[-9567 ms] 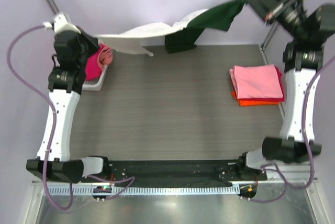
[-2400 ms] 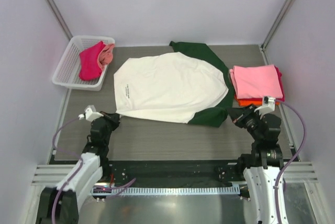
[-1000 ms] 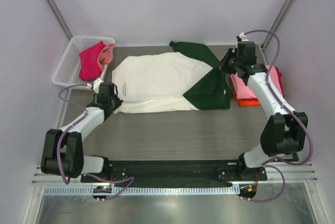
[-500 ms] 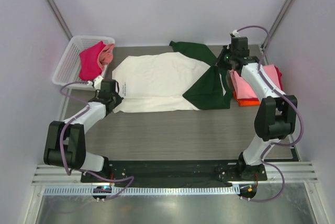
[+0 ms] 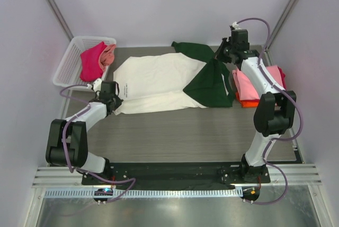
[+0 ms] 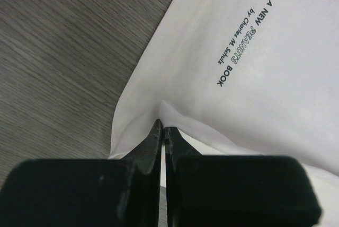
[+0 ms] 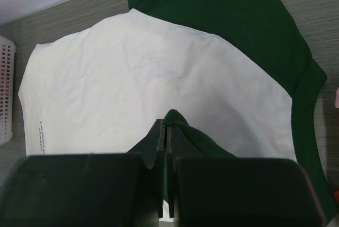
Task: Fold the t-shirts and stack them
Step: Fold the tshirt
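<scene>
Basket (image 5: 68, 63) holding a magenta shirt (image 5: 91, 60) at 10 o'clock; left gripper (image 6: 163, 130) pinched on the 9 o'clock hem of the cream shirt (image 5: 156, 81) lying mid-table; right gripper (image 7: 164, 126) clamped on its green sleeve (image 5: 210, 81) at 1 o'clock; folded stack (image 5: 262, 84) at 3 o'clock.

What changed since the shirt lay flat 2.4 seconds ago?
Both arms reached out. The left gripper kept hold of the near hem of the cream t-shirt, the right gripper its dark green sleeve, folding both away from the bases. Folded stack and white basket unmoved.
</scene>
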Controlling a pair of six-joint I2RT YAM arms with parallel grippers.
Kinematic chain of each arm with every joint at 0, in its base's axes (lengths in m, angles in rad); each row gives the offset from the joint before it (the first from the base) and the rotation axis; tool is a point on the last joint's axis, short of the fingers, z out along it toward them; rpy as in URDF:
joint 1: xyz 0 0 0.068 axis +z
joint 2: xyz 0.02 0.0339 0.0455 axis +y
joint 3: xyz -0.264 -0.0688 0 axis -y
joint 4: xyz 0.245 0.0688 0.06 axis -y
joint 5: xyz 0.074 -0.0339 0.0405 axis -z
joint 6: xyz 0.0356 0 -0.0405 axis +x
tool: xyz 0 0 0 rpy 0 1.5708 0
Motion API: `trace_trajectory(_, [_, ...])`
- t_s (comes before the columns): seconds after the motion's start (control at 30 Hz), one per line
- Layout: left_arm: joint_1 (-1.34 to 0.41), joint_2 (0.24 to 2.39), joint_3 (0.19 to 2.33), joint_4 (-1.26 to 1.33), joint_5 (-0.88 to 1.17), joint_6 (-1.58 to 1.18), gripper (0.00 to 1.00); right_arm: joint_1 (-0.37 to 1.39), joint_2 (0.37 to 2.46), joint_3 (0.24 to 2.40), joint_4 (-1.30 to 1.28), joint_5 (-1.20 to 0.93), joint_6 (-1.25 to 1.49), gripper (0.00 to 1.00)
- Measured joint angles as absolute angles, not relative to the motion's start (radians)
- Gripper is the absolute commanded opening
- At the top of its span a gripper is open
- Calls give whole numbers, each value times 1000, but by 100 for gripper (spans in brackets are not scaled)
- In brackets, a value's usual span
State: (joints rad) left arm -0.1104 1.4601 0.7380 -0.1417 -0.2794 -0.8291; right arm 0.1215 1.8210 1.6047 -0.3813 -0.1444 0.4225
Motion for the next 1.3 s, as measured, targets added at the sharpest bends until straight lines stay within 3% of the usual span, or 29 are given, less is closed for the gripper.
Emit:
trace_trajectory(0.87, [-86,1637,929,-159,-260,-798,0,136,2041,1906,-439,-120,416,1])
trace_trajectory(0.9, [-83,1651,940,-159,-259,-796,0,136,2054,1920,-439,-119,416,4])
trace_trajectory(0.93, [-81,1664,951,-160,-258,-795,0,136,2071,1934,-439,-117,416,14])
trace_trajectory(0.97, [-78,1680,965,-159,-253,-789,0,136,2088,1951,-442,-117,419,34])
trace_trajectory(1.0, [-76,1692,976,-157,-244,-779,8,136,2104,1965,-442,-115,425,58])
trace_trajectory(1.2, [-71,1694,989,-141,-219,-733,38,136,2105,1917,-410,-108,428,72])
trace_trajectory(1.3, [-72,1633,947,-124,-216,-722,43,136,2014,1753,-369,-94,445,75])
